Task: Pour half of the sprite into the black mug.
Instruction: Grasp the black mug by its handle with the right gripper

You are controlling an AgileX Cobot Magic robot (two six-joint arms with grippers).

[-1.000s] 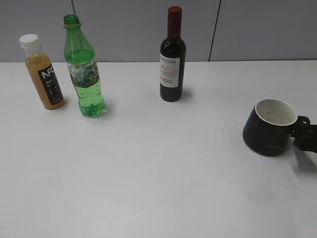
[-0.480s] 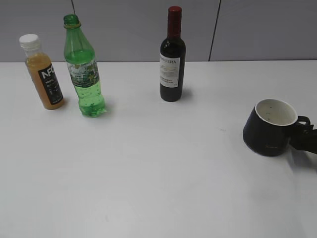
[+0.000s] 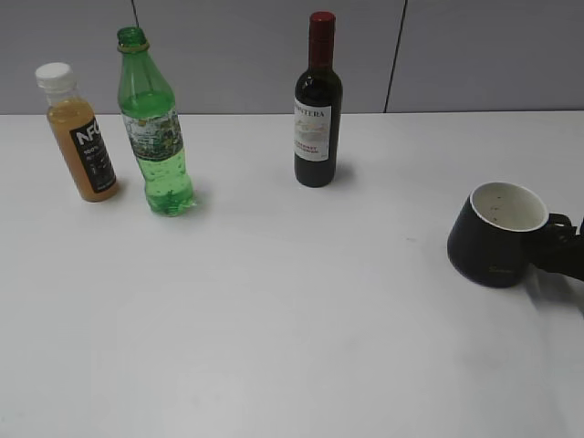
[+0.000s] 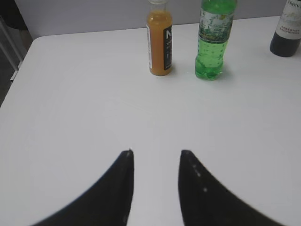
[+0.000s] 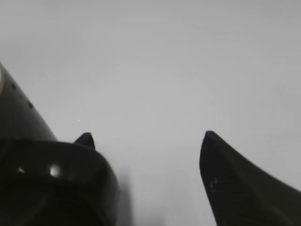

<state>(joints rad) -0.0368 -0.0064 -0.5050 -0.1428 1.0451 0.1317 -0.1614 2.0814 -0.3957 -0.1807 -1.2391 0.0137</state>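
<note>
Upright at the desk's (image 3: pixel 292 319) far left, the sprite (image 3: pixel 155 137) stands untouched, while the right claw (image 5: pixel 146 139) gapes around the black mug's (image 3: pixel 493 237) handle and the left claw (image 4: pixel 155 153) hangs narrowly parted, empty.

The tall green transparent plastic bottle (image 4: pixel 214 40) loses its neck at the left wrist view's top edge. A squat black mug's (image 5: pixel 51 183) blurred bulk hides most of one right-gripper fingertip (image 5: pixel 85 140).
</note>
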